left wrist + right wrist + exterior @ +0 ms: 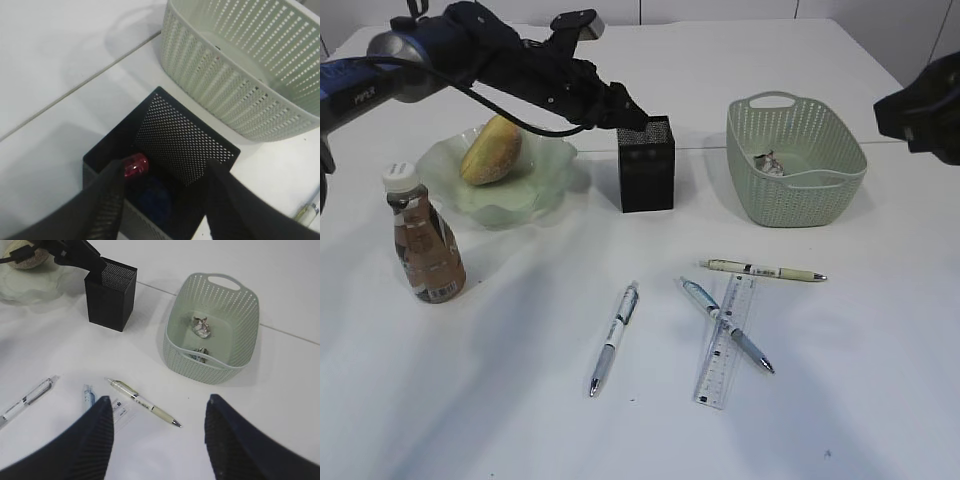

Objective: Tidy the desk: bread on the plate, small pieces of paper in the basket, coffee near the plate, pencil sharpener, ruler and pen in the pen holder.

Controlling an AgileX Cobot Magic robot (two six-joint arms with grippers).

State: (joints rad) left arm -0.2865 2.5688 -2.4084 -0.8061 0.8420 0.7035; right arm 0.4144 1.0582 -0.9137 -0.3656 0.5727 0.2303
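Clear ruler (728, 341) lies nearest on the desk (500, 400), a blue pen (726, 324) across it. Left gripper (165, 200) hangs spread and empty over the pen holder (180, 137), a red piece (135, 165) inside. Right gripper (157, 427) hovers parted, holding nothing.

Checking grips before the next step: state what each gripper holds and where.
Nothing is held. The left gripper stands open over the pen holder; the right gripper hangs open above the desk.
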